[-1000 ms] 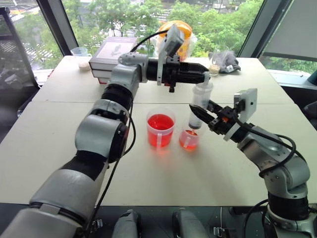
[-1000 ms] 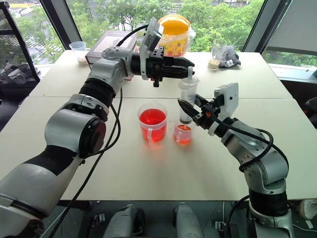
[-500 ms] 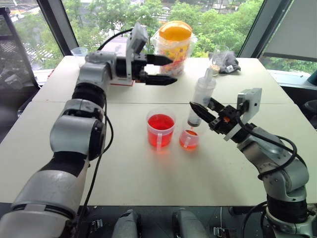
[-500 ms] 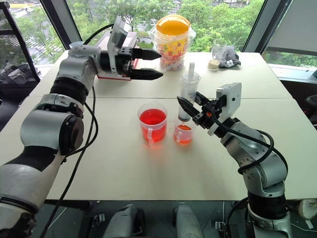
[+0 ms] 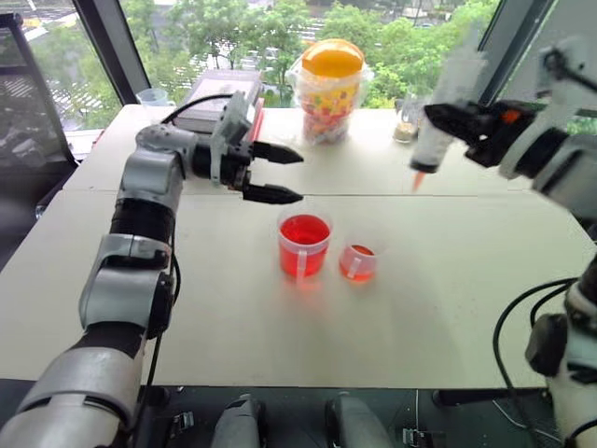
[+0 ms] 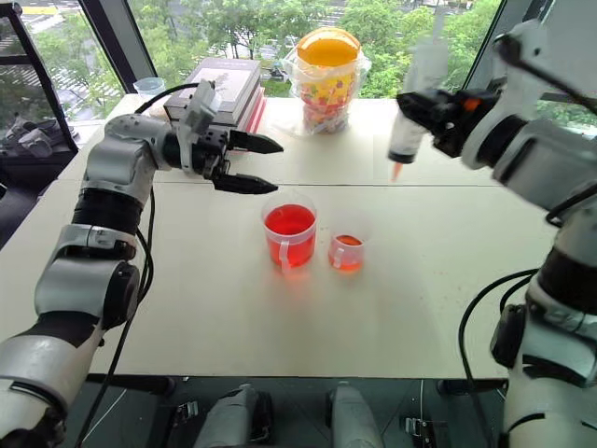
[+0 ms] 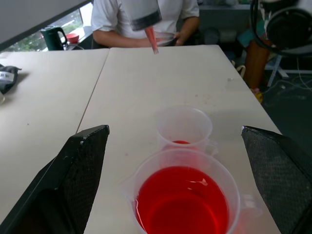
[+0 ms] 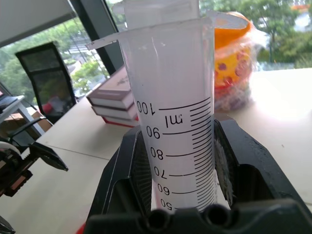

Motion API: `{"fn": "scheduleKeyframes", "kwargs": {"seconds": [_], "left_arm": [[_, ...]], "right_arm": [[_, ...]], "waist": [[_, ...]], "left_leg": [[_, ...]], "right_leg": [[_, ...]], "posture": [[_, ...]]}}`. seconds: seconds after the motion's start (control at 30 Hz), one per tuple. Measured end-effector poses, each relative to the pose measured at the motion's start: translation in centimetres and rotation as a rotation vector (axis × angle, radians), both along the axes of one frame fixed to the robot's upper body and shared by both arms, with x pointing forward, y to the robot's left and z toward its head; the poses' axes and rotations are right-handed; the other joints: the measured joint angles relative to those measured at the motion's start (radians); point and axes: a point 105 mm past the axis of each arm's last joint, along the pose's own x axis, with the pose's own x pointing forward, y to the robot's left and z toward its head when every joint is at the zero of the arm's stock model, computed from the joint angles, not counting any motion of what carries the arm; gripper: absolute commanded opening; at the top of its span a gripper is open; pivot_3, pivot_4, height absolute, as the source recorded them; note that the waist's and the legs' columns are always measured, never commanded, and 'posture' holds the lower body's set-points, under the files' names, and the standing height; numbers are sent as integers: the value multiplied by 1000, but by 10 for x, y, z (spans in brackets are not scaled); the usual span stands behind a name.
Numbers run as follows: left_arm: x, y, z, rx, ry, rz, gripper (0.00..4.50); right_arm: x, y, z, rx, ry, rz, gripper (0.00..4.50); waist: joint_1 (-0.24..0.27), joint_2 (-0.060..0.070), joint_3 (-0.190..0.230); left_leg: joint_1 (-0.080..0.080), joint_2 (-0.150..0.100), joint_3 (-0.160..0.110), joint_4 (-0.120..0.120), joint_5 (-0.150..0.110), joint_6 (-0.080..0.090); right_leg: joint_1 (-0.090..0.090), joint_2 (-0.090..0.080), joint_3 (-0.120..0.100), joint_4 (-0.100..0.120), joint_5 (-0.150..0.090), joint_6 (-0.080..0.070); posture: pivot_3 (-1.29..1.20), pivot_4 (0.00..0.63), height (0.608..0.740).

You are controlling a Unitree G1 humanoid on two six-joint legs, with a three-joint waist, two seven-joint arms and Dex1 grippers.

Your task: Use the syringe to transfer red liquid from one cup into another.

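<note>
The syringe (image 6: 413,101) hangs in the air, tip down, high above the table (image 6: 438,280) and up and to the right of both cups. The right gripper (image 6: 431,110) holds it by the barrel, its 2 fingers (image 8: 124,187) clamped on either side well below the flange; the printed scale on the barrel faces the right wrist camera. The orange-red tip (image 5: 416,177) points at bare tabletop, well apart from the cups.

The large cup (image 5: 303,245) stands near the middle of the table, holding red liquid (image 7: 183,204) to well over half its height. The small cup (image 5: 357,262) stands just beside it on the right, apart from it, with only a little red liquid (image 5: 359,252) at the bottom.

The left gripper (image 5: 285,174) is held in the air to the left of the large cup and above it, pointing right, jaws spread wide and empty. In the left wrist view its 2 fingers (image 7: 78,180) frame both cups.

At the far edge sit a stack of books (image 6: 224,84), a yellow-lidded jar (image 6: 326,65) and a small clear cup (image 6: 147,89). A person (image 7: 146,22) sits beyond the table's right end.
</note>
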Motion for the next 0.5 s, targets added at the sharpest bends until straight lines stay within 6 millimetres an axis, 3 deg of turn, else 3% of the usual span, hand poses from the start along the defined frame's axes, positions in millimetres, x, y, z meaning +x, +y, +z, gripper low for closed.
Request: {"fn": "scheduleKeyframes", "kwargs": {"seconds": [0.2,0.5], "left_arm": [[-8,-5,0,-13,-13,-14,4450],[-19,-11,5,-62,2,-17,4450]], "right_arm": [[11,-21,-48,-78,389,-51,1392],[12,-42,-125,-126,685,-124,1392]], "waist": [[-1,0,0],[-1,0,0]], "left_leg": [[-1,0,0,0,0,1],[-2,0,0,0,0,1]], "right_leg": [[0,0,0,-2,0,0],[0,0,0,-2,0,1]], "posture": [[0,150,740],[0,150,740]]}}
